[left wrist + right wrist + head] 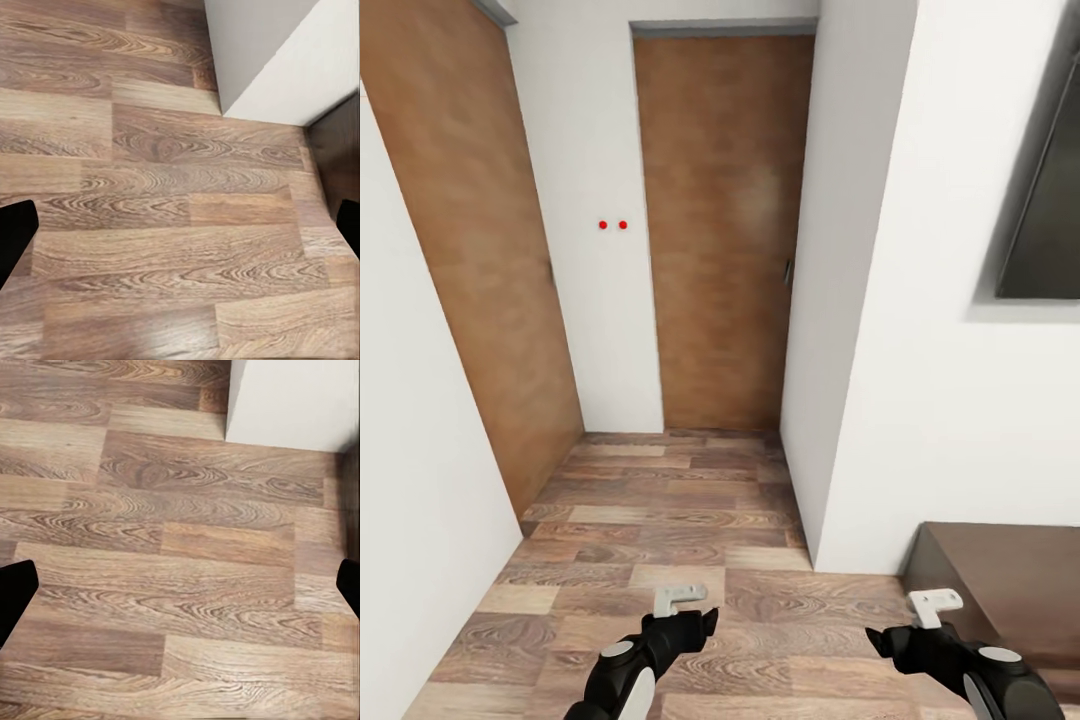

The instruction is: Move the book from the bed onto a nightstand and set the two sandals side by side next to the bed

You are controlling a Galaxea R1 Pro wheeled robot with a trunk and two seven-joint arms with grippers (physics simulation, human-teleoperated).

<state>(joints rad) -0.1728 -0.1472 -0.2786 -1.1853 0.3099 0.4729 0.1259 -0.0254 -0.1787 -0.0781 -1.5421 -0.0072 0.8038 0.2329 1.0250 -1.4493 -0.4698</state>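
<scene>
Wood-plank floor running up a narrow white-walled hallway to two brown doors. Left gripper and right gripper held low, spread wide, empty. No book, bed or sandals yet; dark furniture nearer the right arm.

The head camera looks forward and down a hallway toward a brown door. Both wrist cameras face down, close over the plank floor, sharing the white wall corner.
</scene>
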